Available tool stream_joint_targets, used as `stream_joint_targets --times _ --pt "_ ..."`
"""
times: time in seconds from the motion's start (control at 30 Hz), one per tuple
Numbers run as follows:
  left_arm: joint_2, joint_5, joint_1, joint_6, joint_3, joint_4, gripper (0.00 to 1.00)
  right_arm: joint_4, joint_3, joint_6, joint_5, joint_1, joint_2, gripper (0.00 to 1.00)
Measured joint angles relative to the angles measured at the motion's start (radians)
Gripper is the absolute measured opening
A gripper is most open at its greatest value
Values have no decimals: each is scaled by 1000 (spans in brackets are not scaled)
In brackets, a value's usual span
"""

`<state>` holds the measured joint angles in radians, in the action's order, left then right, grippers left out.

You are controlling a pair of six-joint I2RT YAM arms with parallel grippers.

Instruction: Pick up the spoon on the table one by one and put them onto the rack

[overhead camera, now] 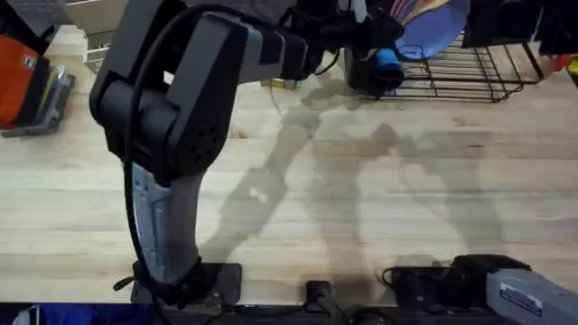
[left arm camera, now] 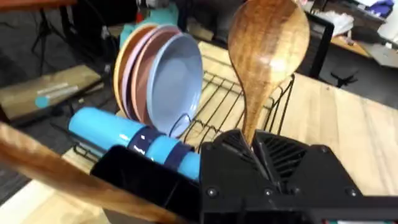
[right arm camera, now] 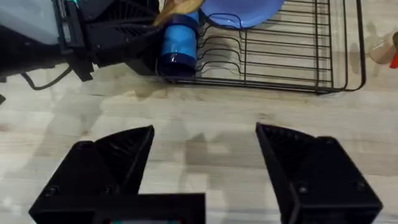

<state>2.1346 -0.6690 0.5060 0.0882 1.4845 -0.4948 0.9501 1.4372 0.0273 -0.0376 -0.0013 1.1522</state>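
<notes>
In the overhead view, much of the surface (overhead camera: 361, 199) at the left is covered by the large dark left arm, which is stretched toward the rack (overhead camera: 470, 72) at the far right; the left gripper (overhead camera: 366, 41) is hard to make out among the dark shapes there. A blue cylinder (overhead camera: 388, 63) and a blue plate (overhead camera: 433, 23) are seen at the rack.

In the left wrist view, the spoon (left arm camera: 267, 56) is clamped by its handle in the left gripper (left arm camera: 258, 158), bowl upward, over the rack (left arm camera: 217, 106), beside upright plates (left arm camera: 165, 78).

In the right wrist view, the right gripper (right arm camera: 205, 155) is held spread wide above bare surface, nothing between its fingers, the rack (right arm camera: 280, 56) beyond
</notes>
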Motion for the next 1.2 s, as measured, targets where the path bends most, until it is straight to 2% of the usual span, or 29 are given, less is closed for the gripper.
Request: stream_joint_targets --times 0.2,0.47,0.67,0.8,0.9,1.07,1.2 --pt "0 0 -10 -8 2 47 44 0 0 0 0 0 0 993" --pt "0 0 -47 -16 2 180 44 0 0 0 0 0 0 993" --pt "0 3 -53 -21 2 196 47 0 0 0 0 0 0 993" --pt "0 3 -53 -25 3 220 189 0 0 0 0 0 0 993" --pt "0 3 -52 -26 1 229 246 0 0 0 0 0 0 993" --pt "0 -5 -52 -28 1 229 440 0 0 0 0 0 0 993" --pt "0 -16 -50 -28 1 229 499 0 0 0 0 0 0 993"
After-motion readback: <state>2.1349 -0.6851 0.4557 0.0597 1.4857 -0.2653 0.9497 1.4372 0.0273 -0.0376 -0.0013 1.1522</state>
